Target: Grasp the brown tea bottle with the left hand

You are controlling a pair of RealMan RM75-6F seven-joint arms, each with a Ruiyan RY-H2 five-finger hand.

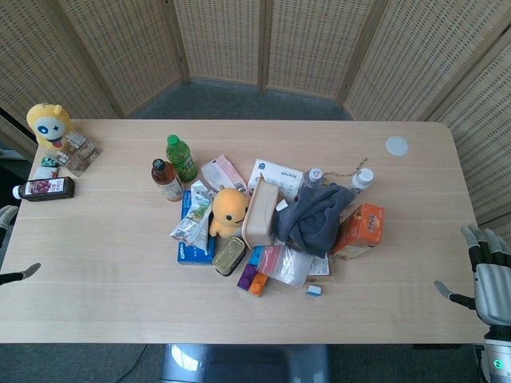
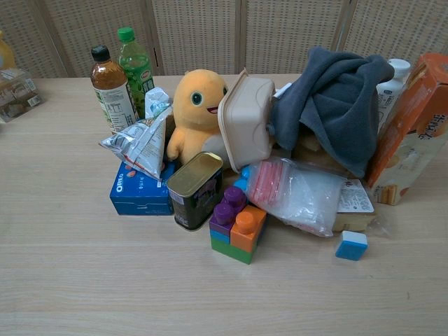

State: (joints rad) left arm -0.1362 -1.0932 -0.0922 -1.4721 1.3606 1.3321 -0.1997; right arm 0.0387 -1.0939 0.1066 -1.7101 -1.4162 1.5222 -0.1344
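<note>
Wicker screens stood behind a pale wooden table (image 1: 112, 263). At the far left edge, the left hand (image 1: 9, 246) showed only partly, low by the table's side; whether its fingers were spread or closed could not be told. A yellow plush toy (image 1: 48, 125) sat in the left corner. The brown tea bottle (image 1: 166, 179) stood upright at the left of the central heap, just beside a green bottle (image 1: 181, 157). An orange plush (image 1: 229, 211) and a grey cloth (image 1: 316, 217) lay in the heap. At the right edge, the right hand (image 1: 489, 275) hung empty, fingers apart.
</note>
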